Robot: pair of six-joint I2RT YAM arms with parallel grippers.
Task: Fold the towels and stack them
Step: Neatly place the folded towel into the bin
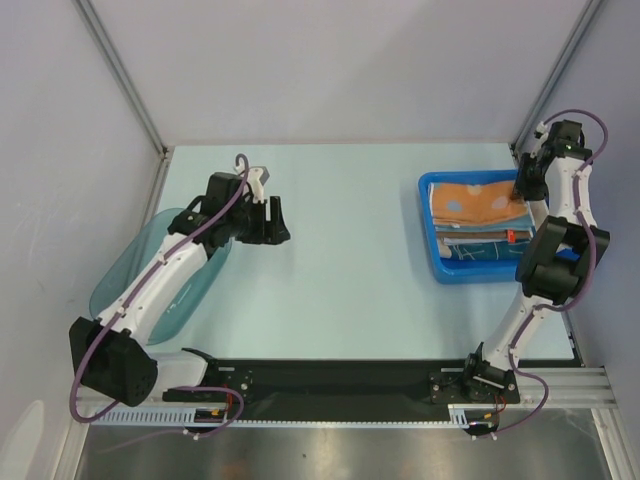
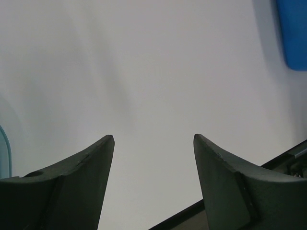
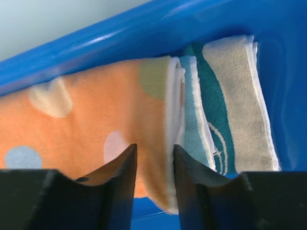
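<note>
The towels (image 1: 478, 222) lie folded in a pile inside the blue bin (image 1: 428, 215) at the far right of the table (image 1: 340, 290). The orange towel (image 1: 470, 203) with pale dots is on top, its long side running left to right, and a teal towel (image 3: 196, 120) and another pale one show at the edge beneath it. The right pincer (image 3: 154, 146) is right at the pile's far right corner, pointing down at the folded edge of the orange towel. Its fingers stand only a little apart with orange cloth showing in the narrow gap. From here I cannot tell whether they are nipping that fold or are just clear of it. The left pincer (image 2: 153, 136) is well apart from the bin, out over bare table on the left side next to the see-through teal tub (image 1: 115, 275), its fingers spread wide with nothing between them. I see no loose towel out on the table. So the right arm is much the nearer one, and I would judge that any next move comes down to that corner: lifting straight up clear of the fold.
</note>
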